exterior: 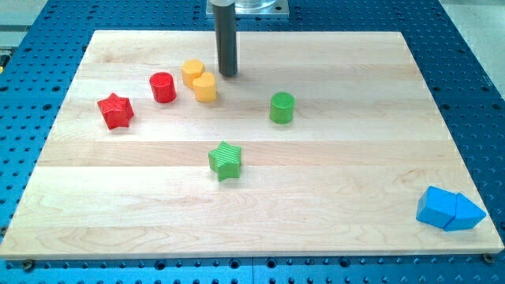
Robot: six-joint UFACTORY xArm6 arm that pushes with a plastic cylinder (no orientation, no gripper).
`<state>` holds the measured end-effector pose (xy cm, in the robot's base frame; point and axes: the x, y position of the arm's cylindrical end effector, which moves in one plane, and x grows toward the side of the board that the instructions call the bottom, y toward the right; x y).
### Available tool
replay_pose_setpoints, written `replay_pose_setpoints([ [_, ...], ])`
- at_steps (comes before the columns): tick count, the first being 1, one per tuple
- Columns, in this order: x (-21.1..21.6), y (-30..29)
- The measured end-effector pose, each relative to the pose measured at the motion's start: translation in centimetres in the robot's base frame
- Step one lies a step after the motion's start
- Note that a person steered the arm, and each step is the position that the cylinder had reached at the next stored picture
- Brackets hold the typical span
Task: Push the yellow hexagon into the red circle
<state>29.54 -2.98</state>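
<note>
Two yellow blocks sit at the view's upper left, touching each other: one [192,72] higher and to the left, one [205,87] lower and to the right. The upper one is the hexagon. The red circle [162,87] stands just left of them, a small gap away. My tip [228,74] is the lower end of a dark upright rod, just right of the upper yellow block and above-right of the lower one, close but apart from both.
A red star [116,110] lies left of the red circle. A green circle [282,107] and a green star [226,160] sit mid-board. Two blue blocks [449,209] rest at the wooden board's [347,197] lower right edge.
</note>
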Motion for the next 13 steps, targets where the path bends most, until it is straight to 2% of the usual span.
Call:
replay_pose_setpoints([
  [1,-0.5,-0.6],
  [3,1.4,-6.9],
  [7,2.8,-7.1],
  [8,2.7,-6.0],
  [9,0.8,0.2],
  [10,1.1,3.7],
  [11,6.8,2.8],
  [12,11.6,-1.4],
  [13,12.2,-2.5],
])
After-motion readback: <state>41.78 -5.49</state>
